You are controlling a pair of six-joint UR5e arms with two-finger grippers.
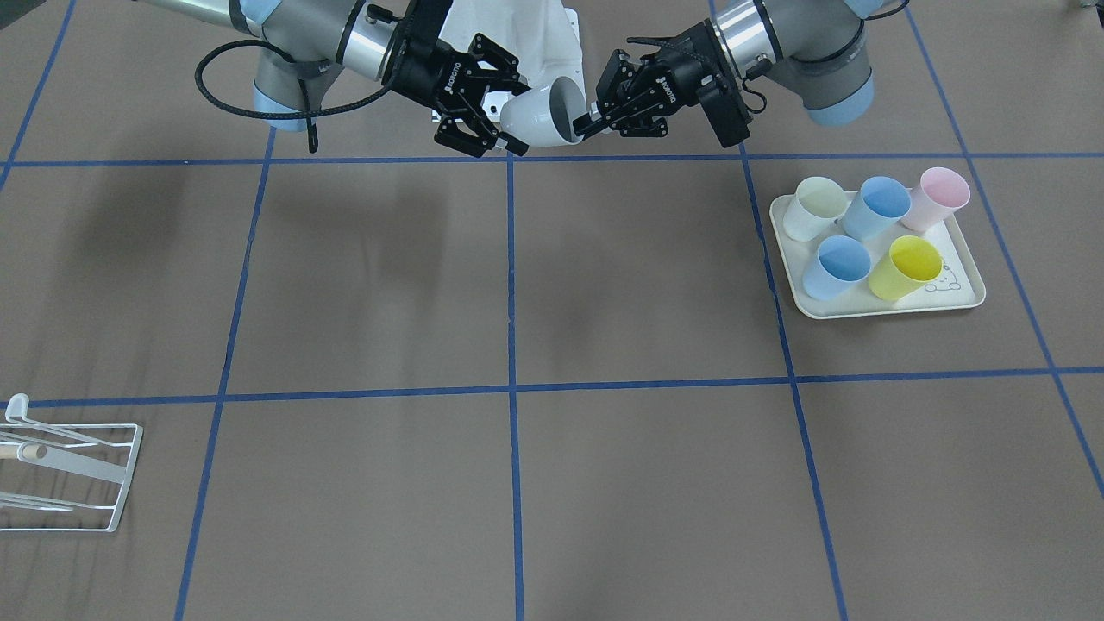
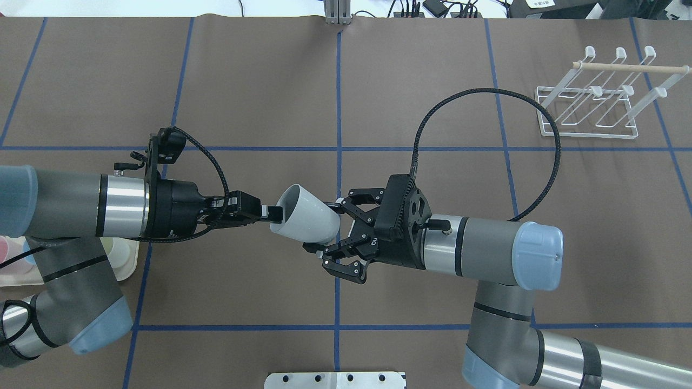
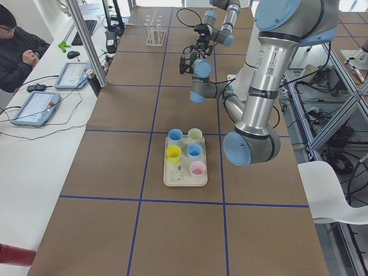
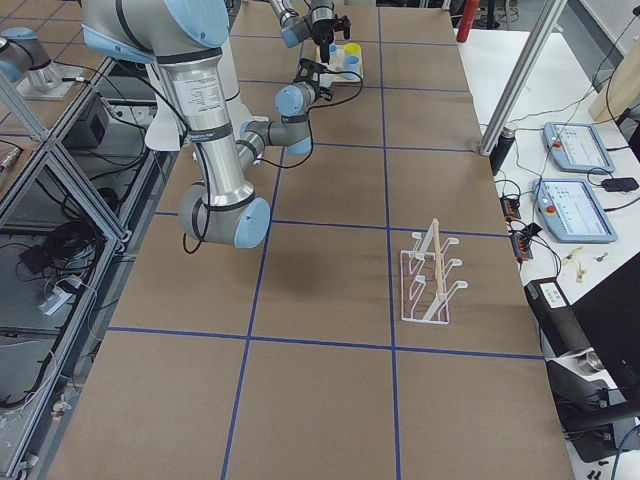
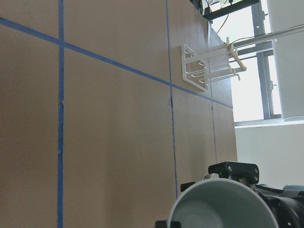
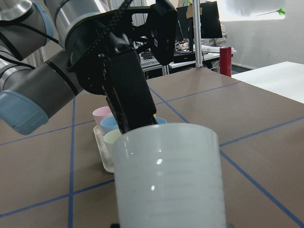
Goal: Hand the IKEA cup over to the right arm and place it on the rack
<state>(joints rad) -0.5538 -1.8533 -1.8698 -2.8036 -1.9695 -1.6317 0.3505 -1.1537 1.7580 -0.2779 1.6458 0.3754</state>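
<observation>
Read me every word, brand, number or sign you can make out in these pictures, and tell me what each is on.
"ROBOTIQ", on the left gripper, small.
"ROBOTIQ", on the right gripper, small.
Sticker on the left arm: too small to read.
Sticker on the right arm: too small to read.
Tablet screens: too small to read.

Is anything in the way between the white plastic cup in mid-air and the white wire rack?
Nothing visible. Between the white plastic cup and the white wire rack lies only bare brown table; a black cable loops above.
</observation>
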